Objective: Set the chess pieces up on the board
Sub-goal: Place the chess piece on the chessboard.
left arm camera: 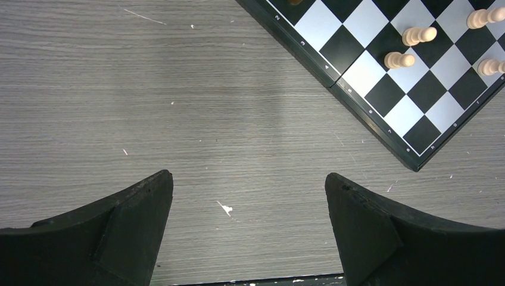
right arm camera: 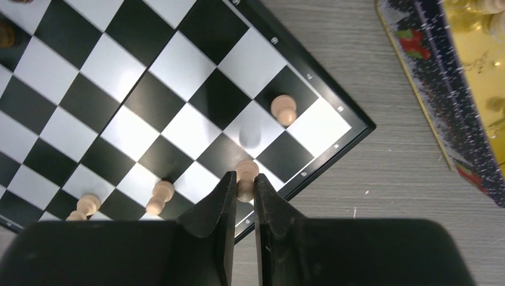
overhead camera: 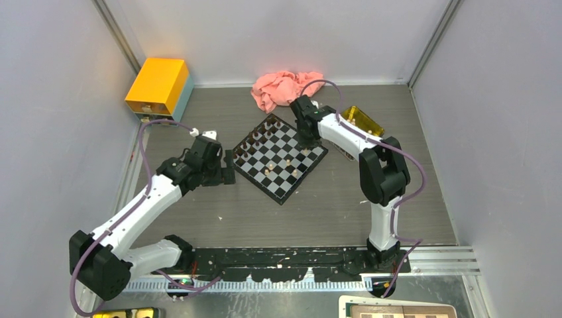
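- The board [right arm camera: 178,59] under the right gripper [right arm camera: 243,182] is showing black and pale grey checks.
- The pawn [right arm camera: 246,169] at its tips is showing pale beige.
- The table [left arm camera: 178,89] below the left gripper [left arm camera: 247,177] is showing grey wood grain.

The table [overhead camera: 219,218] is viewed downward from high behind its 6 o'clock edge. Bare tabletop is seen straight down, close, from the left wrist, the board [left arm camera: 387,92], shared by all views, cropped at 1 o'clock; a board corner is seen closer from the right wrist.
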Controlling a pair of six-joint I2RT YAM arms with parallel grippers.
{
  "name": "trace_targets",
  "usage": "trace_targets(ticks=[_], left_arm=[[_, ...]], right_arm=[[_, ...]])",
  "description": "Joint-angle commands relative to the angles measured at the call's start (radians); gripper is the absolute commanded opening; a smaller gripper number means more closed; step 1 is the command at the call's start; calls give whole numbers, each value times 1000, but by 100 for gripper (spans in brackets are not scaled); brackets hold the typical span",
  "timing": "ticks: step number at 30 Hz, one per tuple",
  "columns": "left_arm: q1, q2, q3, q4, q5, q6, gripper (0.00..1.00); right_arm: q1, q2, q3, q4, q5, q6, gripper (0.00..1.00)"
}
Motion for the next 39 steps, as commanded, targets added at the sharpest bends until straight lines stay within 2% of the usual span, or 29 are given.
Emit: trace_targets(ticks=[1,30,35,39], left_arm=[[5,5,27,33,-5,5,99],[5,48,30,51,6,8,99],[5,48,25,54,8,9,99],[5,49,22,55,8,10,100]], right_arm=[[-23,20,66,-10,-6,-27,4],[-58,111,112,14,-43,-42,5],[-57,116,113,9,-46,-42,14],[-58,114,111,10,-49,-42,28]])
